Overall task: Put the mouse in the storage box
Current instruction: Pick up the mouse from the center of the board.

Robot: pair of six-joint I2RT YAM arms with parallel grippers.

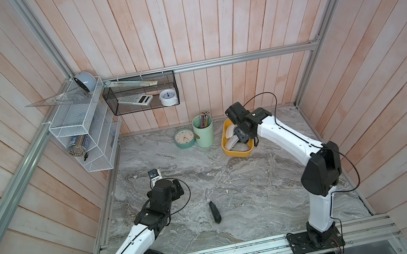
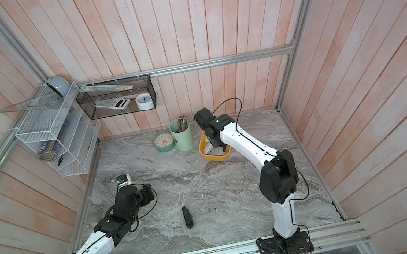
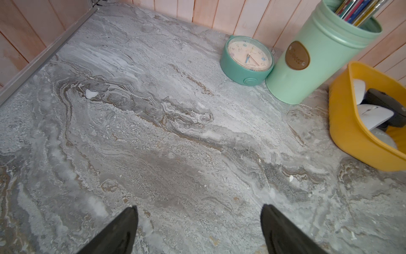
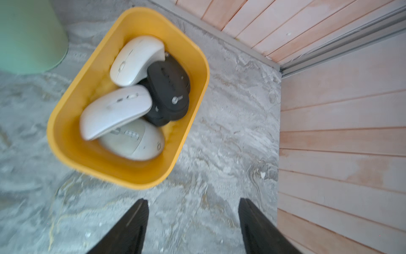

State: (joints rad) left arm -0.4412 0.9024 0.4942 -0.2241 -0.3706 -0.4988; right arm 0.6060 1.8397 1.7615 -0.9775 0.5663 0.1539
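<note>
The yellow storage box stands at the back right of the marble table, seen in both top views. Several mice lie in it: white ones, a black one and an off-white one. Another black mouse lies on the table near the front middle, away from both arms. My right gripper hangs just above and beside the box, open with nothing between its fingers. My left gripper is open over bare marble at the left.
A teal clock and a mint pen cup stand just left of the box. A white wire rack and a black mesh basket hang on the walls. The back-right corner walls are close to the box.
</note>
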